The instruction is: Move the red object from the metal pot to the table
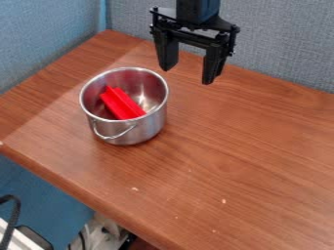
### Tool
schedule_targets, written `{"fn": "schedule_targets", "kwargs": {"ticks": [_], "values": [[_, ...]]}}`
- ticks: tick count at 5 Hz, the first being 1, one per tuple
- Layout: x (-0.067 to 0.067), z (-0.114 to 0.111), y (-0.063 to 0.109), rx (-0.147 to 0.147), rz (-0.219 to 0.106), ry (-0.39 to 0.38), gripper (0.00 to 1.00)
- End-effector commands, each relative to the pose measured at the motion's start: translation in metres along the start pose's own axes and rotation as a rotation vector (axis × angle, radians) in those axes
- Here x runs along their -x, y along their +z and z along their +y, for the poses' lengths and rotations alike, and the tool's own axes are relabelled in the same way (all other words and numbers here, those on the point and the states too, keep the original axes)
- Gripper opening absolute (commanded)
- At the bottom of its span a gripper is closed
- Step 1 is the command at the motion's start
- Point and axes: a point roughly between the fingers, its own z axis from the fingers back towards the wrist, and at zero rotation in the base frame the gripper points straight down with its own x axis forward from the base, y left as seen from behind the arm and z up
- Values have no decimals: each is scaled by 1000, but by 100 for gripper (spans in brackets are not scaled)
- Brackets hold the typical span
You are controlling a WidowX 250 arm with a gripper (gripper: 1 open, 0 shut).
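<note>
Round shiny silver steel pot w/ straight sides (150,122) stands upright on the reddish-brown wood-grain tabletop (248,156), near its L edge in the view; thin wire bail handle (117,135) hangs down against the pot's front wall. Grey textured partition (287,44) rises behind the tabletop; blue textured surface (46,34) at upper L. Below the near-L edge, lower L corner of view: black cable (11,220) and white items, too small to identify. Pot wall surrounds the task's obj. on all sides, open at top; nothing lies over the opening.

Small bright red elongated, angular piece (123,104) is inside the pot. Long axis runs diagonally, upper L to lower R in the view; exact tilt cannot be told.

Black two-fingered end effector (190,66), above & behind the pot, R of it in view: fingers wide apart, pointing down, nothing between them; touches neither pot nor red piece.
</note>
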Motion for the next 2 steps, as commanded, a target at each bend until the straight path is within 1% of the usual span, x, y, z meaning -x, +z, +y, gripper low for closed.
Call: {"fn": "schedule_targets", "kwargs": {"ticks": [1,2], "values": [[1,0,-6,-2,18,-1,100],[3,1,-12,-4,36,-2,100]]}}
